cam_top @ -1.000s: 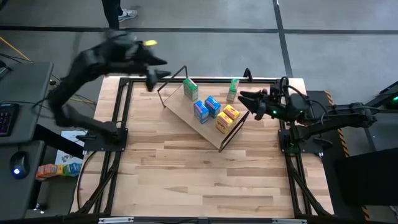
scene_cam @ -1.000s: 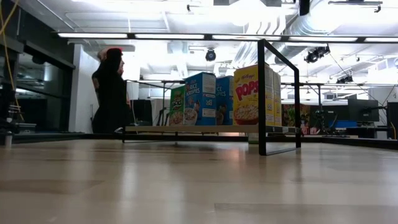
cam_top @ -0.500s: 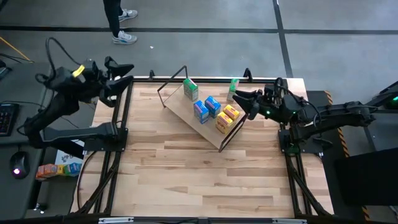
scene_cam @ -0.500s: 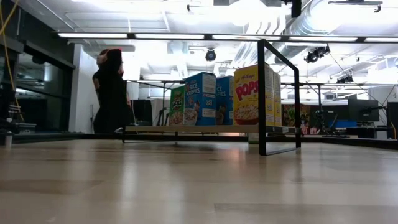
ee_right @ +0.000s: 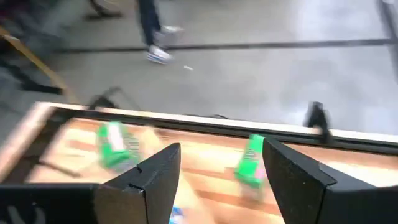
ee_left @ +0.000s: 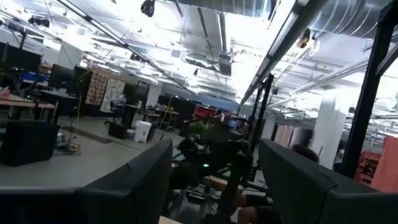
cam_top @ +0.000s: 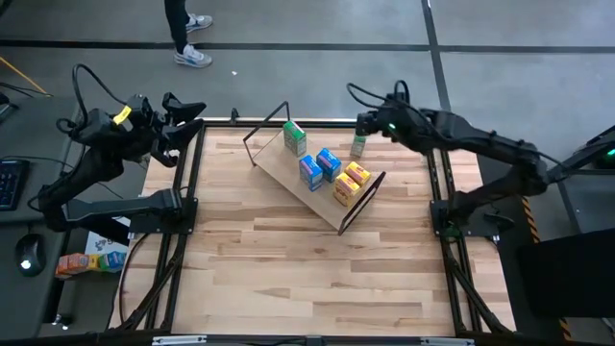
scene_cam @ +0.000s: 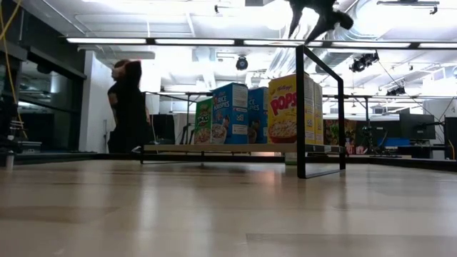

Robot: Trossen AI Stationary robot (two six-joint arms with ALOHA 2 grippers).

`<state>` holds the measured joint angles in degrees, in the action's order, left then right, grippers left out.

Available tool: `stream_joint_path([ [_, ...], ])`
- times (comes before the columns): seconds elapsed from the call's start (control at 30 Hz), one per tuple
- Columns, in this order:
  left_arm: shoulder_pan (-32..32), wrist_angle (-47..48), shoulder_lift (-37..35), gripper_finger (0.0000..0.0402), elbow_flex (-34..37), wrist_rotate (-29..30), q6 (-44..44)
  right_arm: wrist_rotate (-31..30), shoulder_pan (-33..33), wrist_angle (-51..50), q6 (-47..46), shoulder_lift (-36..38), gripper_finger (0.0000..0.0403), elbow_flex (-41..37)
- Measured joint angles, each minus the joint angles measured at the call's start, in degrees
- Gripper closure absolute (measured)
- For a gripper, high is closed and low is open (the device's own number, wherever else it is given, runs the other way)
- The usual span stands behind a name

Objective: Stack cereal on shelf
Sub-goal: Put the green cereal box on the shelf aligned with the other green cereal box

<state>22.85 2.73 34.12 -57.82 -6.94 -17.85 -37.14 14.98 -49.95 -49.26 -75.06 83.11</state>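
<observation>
The shelf (cam_top: 312, 183) is sitting tilted on its black wire frame (cam_top: 264, 130) in the middle of the table (cam_top: 288, 279), running from far left to near right. Five cereal boxes are standing on it: two yellow-orange boxes (cam_top: 352, 183) at the near right end, two blue boxes (cam_top: 320, 166) next to them, and a green box (cam_top: 294, 138) at the far left end. A second green box (cam_top: 358, 145) is standing on the tabletop just beyond the shelf's right side, apart from it. The right gripper (cam_top: 367, 126) is hovering well above this loose box, its fingers (ee_right: 155, 180) about half open and holding nothing. The left gripper (cam_top: 188, 109) is waiting off the table's far left corner, also about half open. A person (scene_cam: 127, 107) is standing beyond the table.
</observation>
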Motion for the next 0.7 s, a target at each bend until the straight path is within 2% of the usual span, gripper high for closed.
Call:
stream_joint_path([
  [0.2, 0.0, -0.05, -0.02, 0.017, 0.0, 0.0, -0.06, 7.04, 4.26, -4.62, -0.79, -7.4, 0.0182, 5.48],
  [0.33, 0.0, -0.04, -0.03, 0.017, 0.0, 0.0, -0.04, 9.19, 5.29, -3.75, 6.58, -10.8, 0.0182, 6.14],
  [0.43, 0.0, -0.02, -0.02, 0.017, 0.0, 0.0, -0.04, 9.56, 5.69, -3.97, 8.11, -12.69, 0.0182, 6.18],
  [0.53, 0.0, -0.03, -0.02, 0.017, 0.0, 0.01, -0.04, 9.92, 5.71, -5.28, 6.33, -14.75, 0.0182, 6.12],
  [0.7, 0.0, -0.01, -0.02, 0.017, 0.0, 0.01, -0.04, 11.09, 6.53, -10.7, -2.3, -16.42, 0.0181, 6.07],
])
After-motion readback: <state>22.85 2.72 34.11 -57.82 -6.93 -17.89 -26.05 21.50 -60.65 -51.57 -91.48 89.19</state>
